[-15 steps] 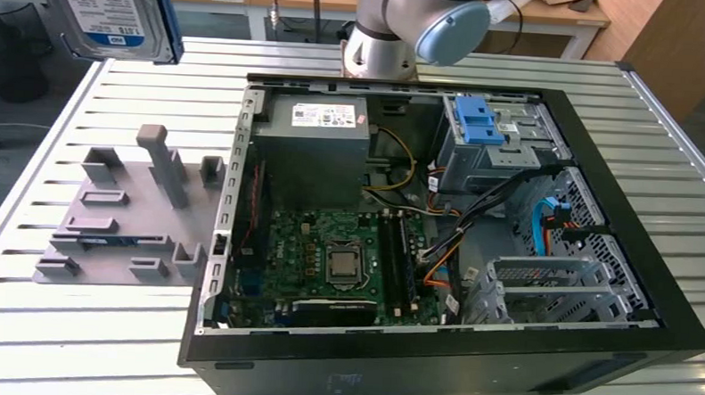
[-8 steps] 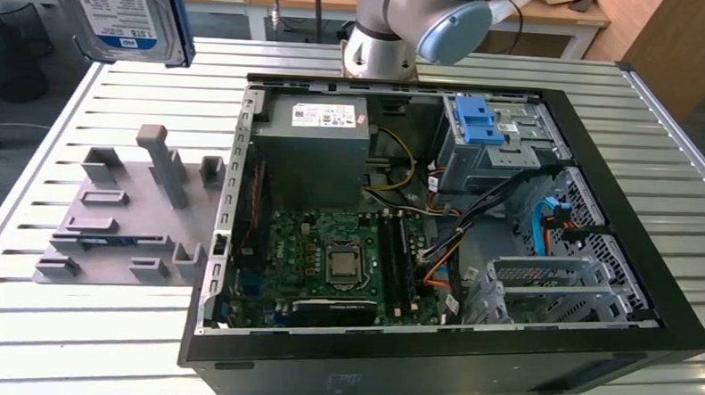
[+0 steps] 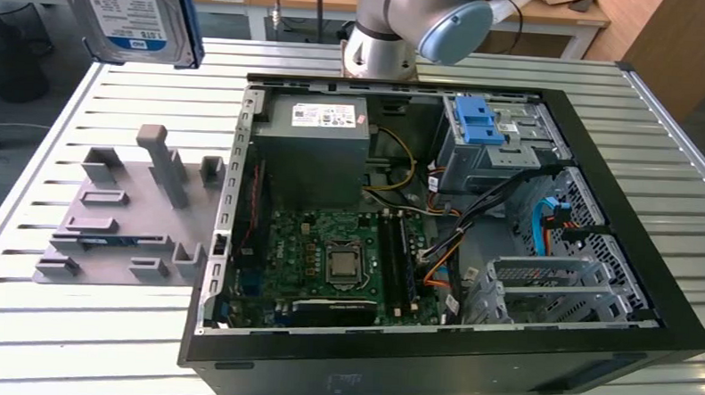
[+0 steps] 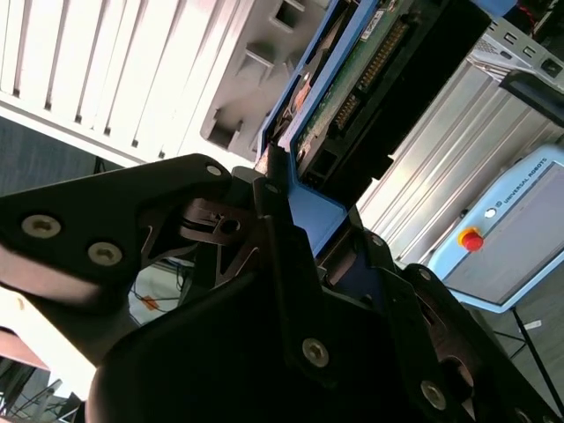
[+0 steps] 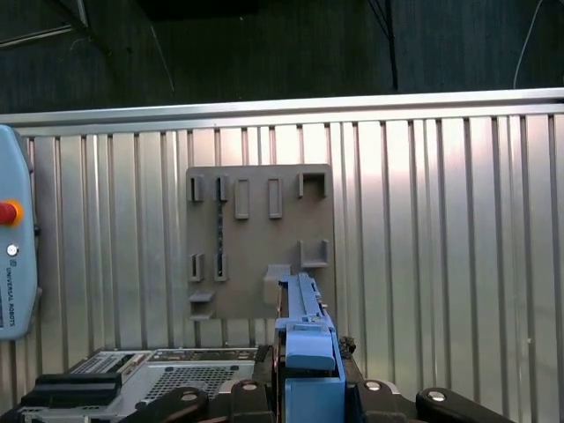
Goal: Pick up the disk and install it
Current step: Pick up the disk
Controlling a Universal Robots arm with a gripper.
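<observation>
While the disk (image 3: pixel 132 14) hangs in the air at the exterior view's left, well clear of the table (image 3: pixel 71 105), its white and blue label faces that camera and a blue rail runs down its side. In the second wrist view the gripper (image 4: pixel 304 207) is clamped on the disk (image 4: pixel 352 79), black fingers (image 4: pixel 275 229) pressing a blue rail from either side, with the green circuit board turned toward the camera. The first wrist view has the disk (image 5: pixel 304 322) edge-on above the gripper (image 5: pixel 308 388), with the grey holder (image 5: pixel 256 220) on the slatted table (image 5: pixel 441 229) beyond it. On the table the holder (image 3: pixel 126 214) lies just beside the open case (image 3: pixel 440 371). Inside the case sit the power supply (image 3: pixel 313 147), the motherboard (image 3: pixel 338 259) and the drive cage (image 3: pixel 497 146) with its blue latch (image 3: pixel 479 124). The arm (image 3: pixel 414 22) rises behind the case.
</observation>
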